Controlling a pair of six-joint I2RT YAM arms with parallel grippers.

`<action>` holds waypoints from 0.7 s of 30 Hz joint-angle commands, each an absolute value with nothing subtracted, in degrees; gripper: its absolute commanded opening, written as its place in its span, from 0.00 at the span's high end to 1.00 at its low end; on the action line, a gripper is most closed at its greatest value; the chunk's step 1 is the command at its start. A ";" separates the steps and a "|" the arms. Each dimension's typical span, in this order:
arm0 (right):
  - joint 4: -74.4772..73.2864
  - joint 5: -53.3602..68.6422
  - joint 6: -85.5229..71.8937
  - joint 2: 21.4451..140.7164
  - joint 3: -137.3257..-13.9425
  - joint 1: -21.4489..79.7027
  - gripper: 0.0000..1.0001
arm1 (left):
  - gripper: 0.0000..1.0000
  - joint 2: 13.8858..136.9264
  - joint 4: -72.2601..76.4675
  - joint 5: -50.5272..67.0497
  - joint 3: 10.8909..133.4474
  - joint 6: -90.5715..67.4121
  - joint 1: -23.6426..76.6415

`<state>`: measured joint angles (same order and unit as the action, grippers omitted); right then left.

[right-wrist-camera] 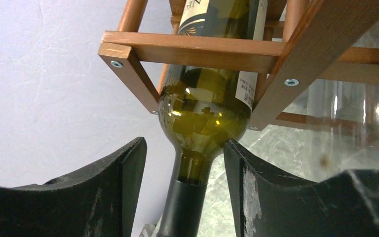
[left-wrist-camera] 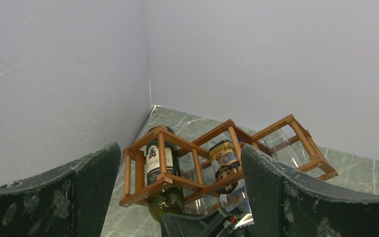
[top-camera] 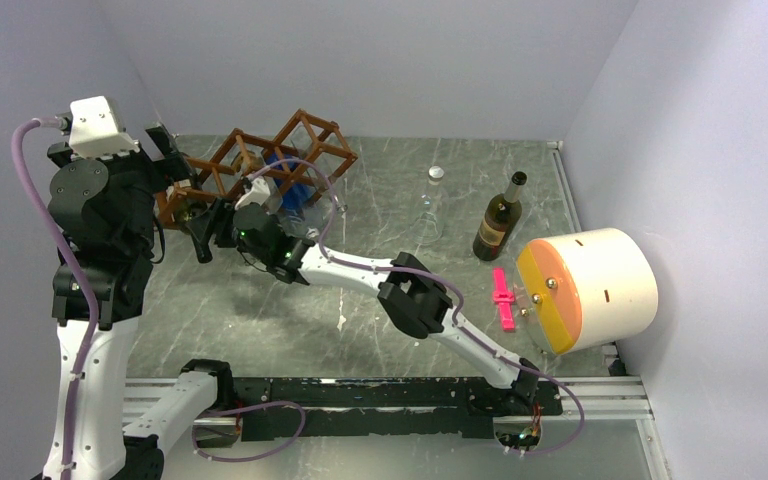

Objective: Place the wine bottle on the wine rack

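The wine rack (top-camera: 295,150), a reddish-brown lattice of thin bars, stands at the back left of the table. A green wine bottle (right-wrist-camera: 202,116) with a pale label lies in its leftmost cell (left-wrist-camera: 154,158), neck sticking out toward my right gripper (right-wrist-camera: 183,143). That gripper is open, its fingers standing on either side of the black-capped neck with a gap on the left side. In the top view the right gripper (top-camera: 200,235) sits at the rack's near left end. My left gripper (left-wrist-camera: 180,148) is open and empty, looking at the wine rack (left-wrist-camera: 217,143) from a short distance.
A second labelled bottle (left-wrist-camera: 224,160) and clear glass lie in the neighbouring cells. A dark bottle (top-camera: 497,222) and a clear bottle (top-camera: 432,205) stand mid-table. A pink clip (top-camera: 503,298) lies beside a white and orange cylinder (top-camera: 585,290) at the right.
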<state>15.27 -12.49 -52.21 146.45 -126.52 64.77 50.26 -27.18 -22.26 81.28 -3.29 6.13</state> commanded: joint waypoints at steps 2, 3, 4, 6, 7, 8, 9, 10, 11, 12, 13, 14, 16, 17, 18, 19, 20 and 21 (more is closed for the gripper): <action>20.13 -13.68 -49.48 143.10 -122.69 64.93 0.36 | 0.05 49.79 -27.87 -21.19 83.36 -2.54 5.53; 20.78 -13.54 -49.00 142.00 -121.29 65.01 0.36 | 0.05 49.81 -27.71 -20.87 83.51 -2.68 5.54; 21.42 -13.35 -48.62 140.84 -120.01 64.97 0.36 | 0.05 49.79 -27.73 -20.46 83.72 -2.84 5.54; 21.98 -12.95 -47.55 138.57 -117.23 64.96 0.35 | 0.05 49.90 -27.97 -19.60 84.46 -3.26 5.54; 21.56 -12.69 -47.36 137.43 -116.49 65.02 0.35 | 0.05 49.96 -28.07 -19.08 84.94 -3.45 5.54; 20.96 -12.08 -46.69 136.48 -116.09 64.96 0.34 | 0.05 49.99 -28.16 -18.54 85.32 -3.69 5.54; 20.34 -11.41 -45.52 135.48 -115.96 64.88 0.34 | 0.05 50.08 -28.25 -17.96 85.60 -3.88 5.54; 19.78 -10.85 -43.98 134.48 -115.81 64.93 0.34 | 0.05 50.14 -28.48 -17.36 85.95 -4.01 5.54; 19.29 -10.04 -42.69 133.46 -115.42 64.91 0.34 | 0.05 50.18 -28.78 -16.87 86.26 -4.25 5.54; 19.11 -9.55 -41.65 131.82 -114.66 64.86 0.34 | 0.05 50.18 -29.09 -15.94 86.52 -4.42 5.54; 19.19 -9.28 -40.65 130.27 -113.33 64.83 0.34 | 0.05 50.20 -29.43 -15.18 86.82 -4.60 5.54; 19.97 -9.11 -39.90 128.75 -111.49 64.74 0.34 | 0.05 50.16 -29.75 -14.45 87.02 -4.78 5.54; 20.61 -8.44 -38.31 125.13 -107.52 64.49 0.34 | 0.05 50.15 -30.37 -12.66 87.46 -5.00 5.54; 20.30 -8.09 -37.60 123.34 -105.74 64.22 0.34 | 0.05 50.16 -30.87 -11.60 87.67 -5.07 5.54; 19.90 -7.78 -36.31 121.28 -103.59 63.95 0.34 | 0.05 50.22 -31.43 -10.35 87.90 -5.14 5.54; 19.15 -7.82 -35.25 119.18 -100.46 63.72 0.34 | 0.05 50.34 -32.10 -9.12 88.36 -5.14 5.54; 18.40 -8.20 -34.19 116.81 -98.01 63.26 0.35 | 0.05 50.42 -32.75 -7.74 88.60 -5.29 5.54; 17.55 -8.96 -32.86 113.46 -95.10 62.86 0.35 | 0.05 50.49 -33.45 -6.49 88.75 -5.46 5.54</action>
